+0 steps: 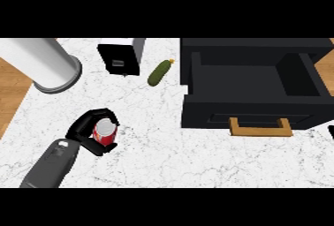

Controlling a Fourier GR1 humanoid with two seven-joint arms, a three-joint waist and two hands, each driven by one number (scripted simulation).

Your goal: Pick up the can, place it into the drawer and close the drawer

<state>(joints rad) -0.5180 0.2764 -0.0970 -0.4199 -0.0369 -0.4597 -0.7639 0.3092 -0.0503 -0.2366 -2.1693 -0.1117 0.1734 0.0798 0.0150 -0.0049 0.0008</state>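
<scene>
A red can (105, 133) with a silver top stands on the white marble counter (169, 150) at the lower left. My left hand (85, 130) is curled round it, fingers arching over its far side and thumb below it. The black drawer (254, 84) stands pulled open at the upper right, its inside bare, with a wooden handle (259, 128) on its front. Only a black tip of my right hand (331, 132) shows at the right edge.
A green cucumber (160, 72) lies between the drawer and a black and white box (121, 56). A tall white cylinder (46, 62) stands at the upper left. Wooden floor shows past the counter's left edge.
</scene>
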